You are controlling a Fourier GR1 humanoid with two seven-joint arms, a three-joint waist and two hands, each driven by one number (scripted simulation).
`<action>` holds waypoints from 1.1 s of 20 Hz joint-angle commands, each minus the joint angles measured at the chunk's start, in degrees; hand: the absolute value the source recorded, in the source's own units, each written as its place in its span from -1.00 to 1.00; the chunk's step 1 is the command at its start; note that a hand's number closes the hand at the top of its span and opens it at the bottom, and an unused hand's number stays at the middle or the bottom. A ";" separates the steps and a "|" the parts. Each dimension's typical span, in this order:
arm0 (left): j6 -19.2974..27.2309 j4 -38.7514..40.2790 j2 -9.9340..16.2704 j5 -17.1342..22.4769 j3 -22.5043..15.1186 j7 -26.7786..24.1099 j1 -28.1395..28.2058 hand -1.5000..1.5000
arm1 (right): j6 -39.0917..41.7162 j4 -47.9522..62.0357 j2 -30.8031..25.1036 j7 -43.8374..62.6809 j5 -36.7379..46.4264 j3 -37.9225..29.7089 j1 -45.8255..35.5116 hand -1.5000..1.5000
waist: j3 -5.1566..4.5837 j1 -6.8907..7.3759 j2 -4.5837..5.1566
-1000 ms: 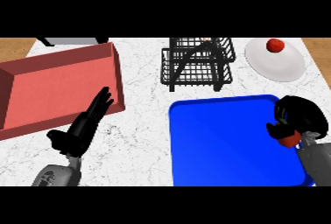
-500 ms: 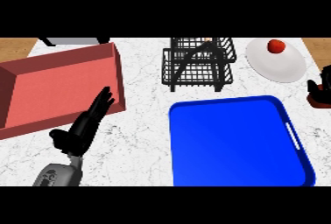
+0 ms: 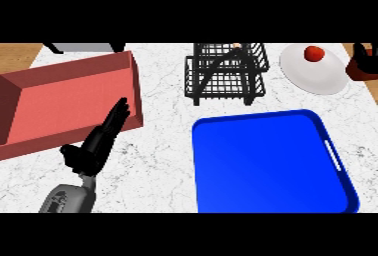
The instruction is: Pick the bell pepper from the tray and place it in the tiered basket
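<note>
The blue tray (image 3: 273, 165) lies at the front right with nothing on it. Behind it stands the black wire tiered basket (image 3: 225, 72). At the view's far right edge, beside the white plate, my right hand (image 3: 360, 54) is curled over a red bell pepper (image 3: 365, 73), of which only a part shows below the hand. Most of that hand is cut off by the edge. My left hand (image 3: 100, 142) rests open on the counter at the front left, fingers pointing towards the red bin.
A white plate (image 3: 317, 77) with a small red fruit (image 3: 314, 52) on it sits at the back right, right of the basket. A large red bin (image 3: 66, 100) fills the left side. A dark stand shows at the back left.
My right hand has gone from the tray's right edge up and back with the red pepper, ending beside the white plate at the far right. The left hand has not moved.
</note>
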 commanded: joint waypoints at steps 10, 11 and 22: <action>-1.24 0.23 -0.77 -0.58 -0.41 2.19 0.00 0.00 | -2.08 12.32 11.48 19.93 2.12 4.00 -27.97 1.00 | -0.21 1.57 0.54; -0.37 -0.33 -1.53 -2.24 -1.96 0.44 2.66 0.00 | -3.77 15.38 11.80 18.43 2.76 3.53 -28.68 1.00 | -0.20 1.86 0.65; -2.09 2.66 -1.27 -0.91 0.79 1.43 -1.51 0.00 | -9.45 31.65 20.86 14.54 7.45 6.42 -37.10 1.00 | -0.21 1.54 0.88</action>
